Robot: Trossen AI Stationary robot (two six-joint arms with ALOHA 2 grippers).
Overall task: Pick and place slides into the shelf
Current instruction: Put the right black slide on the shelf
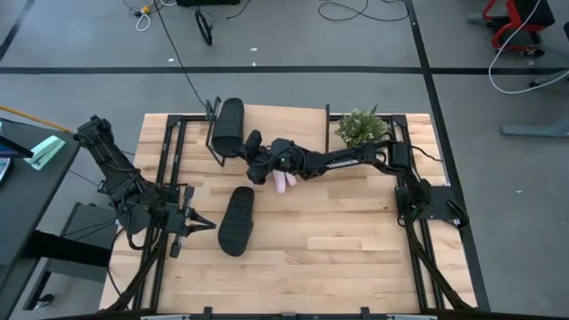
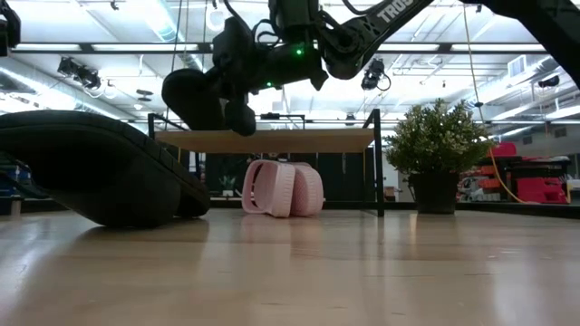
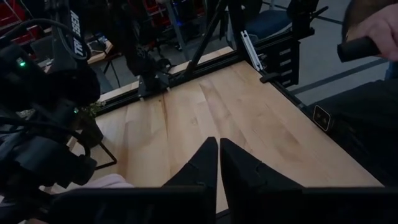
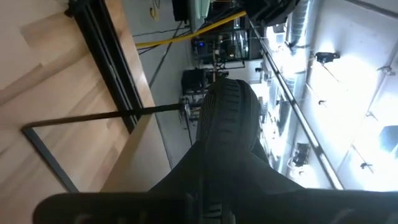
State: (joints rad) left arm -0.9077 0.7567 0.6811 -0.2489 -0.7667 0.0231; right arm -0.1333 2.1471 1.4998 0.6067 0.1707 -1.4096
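Observation:
My right gripper (image 2: 237, 101) reaches in level from the table's right and is shut on a black slide (image 1: 229, 127), which hangs just above the left end of the shelf's wood top board (image 2: 272, 140). Two pink slides (image 2: 281, 188) stand on edge on the table under that board. A second black slide (image 1: 237, 220) lies flat on the table nearer the front, close to the low camera (image 2: 91, 167). My left gripper (image 1: 204, 222) hovers just left of it, fingers (image 3: 205, 163) together, holding nothing. My right gripper holds the black slide by its end nearer the table's front (image 1: 238, 158), coming at it level from the table's right. The gripper's own body hides the fingers, so the kind of hold cannot be told. The slide (image 4: 227, 118) reaches away from the gripper, clear of the board.
A potted plant (image 1: 360, 127) stands at the table's far right, beside the shelf. Black frame rails (image 1: 169, 178) run along the table's left and right sides. In the left wrist view a person's hand (image 3: 373, 28) shows beyond the table's edge. Bare wood lies at the front right.

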